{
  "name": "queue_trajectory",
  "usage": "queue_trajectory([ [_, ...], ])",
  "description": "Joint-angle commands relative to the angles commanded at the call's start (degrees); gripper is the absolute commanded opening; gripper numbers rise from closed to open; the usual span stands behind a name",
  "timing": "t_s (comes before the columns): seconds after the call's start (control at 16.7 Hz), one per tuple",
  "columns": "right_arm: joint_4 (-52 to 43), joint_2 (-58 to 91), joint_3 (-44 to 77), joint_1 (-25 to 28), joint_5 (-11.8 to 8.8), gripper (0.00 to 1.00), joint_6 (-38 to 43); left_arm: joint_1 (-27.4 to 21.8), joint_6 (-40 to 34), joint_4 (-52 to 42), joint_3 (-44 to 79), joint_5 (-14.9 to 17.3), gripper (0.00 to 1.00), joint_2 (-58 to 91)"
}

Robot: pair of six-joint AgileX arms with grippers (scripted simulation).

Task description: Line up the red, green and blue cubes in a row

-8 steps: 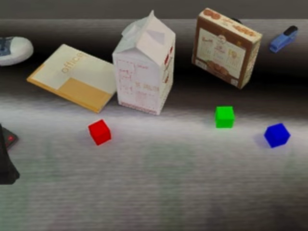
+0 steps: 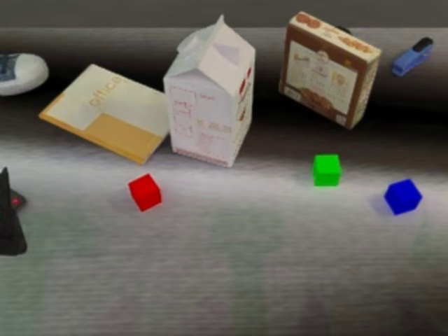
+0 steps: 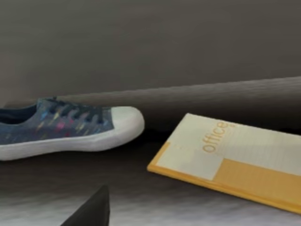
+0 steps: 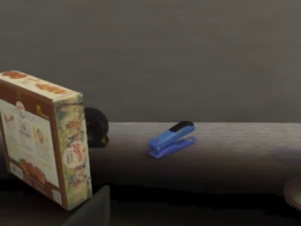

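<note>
We see our left fingers (image 2: pixel 10 210) as a dark shape at the counter's (image 2: pixel 231 280) left edge, holding nothing; whether they are parted we cannot tell. Our right arm is out of sight. The small matte red cube (image 2: pixel 145 192) sits right of those fingers, clear of the white milk carton (image 2: pixel 208 98); the matte green cube (image 2: pixel 326 169) and blue cube (image 2: pixel 402 196) lie farther right, with open counter in front.
</note>
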Motion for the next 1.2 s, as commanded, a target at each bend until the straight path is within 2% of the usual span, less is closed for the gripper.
queue_trajectory([
  [0.24, 0.0, 0.0, 0.0, 0.0, 0.0, 1.0, 0.0, -4.0, 6.0, -10.9, 16.1, 0.2, 1.0, 20.1],
  [0.78, 0.0, 0.0, 0.0, 0.0, 0.0, 1.0, 0.0, -13.9, 21.1, -39.5, 56.0, 0.4, 1.0, 75.6],
  [1.2, 0.0, 0.0, 0.0, 0.0, 0.0, 1.0, 0.0, -19.1, 29.3, -54.1, 78.2, 0.3, 1.0, 102.1],
])
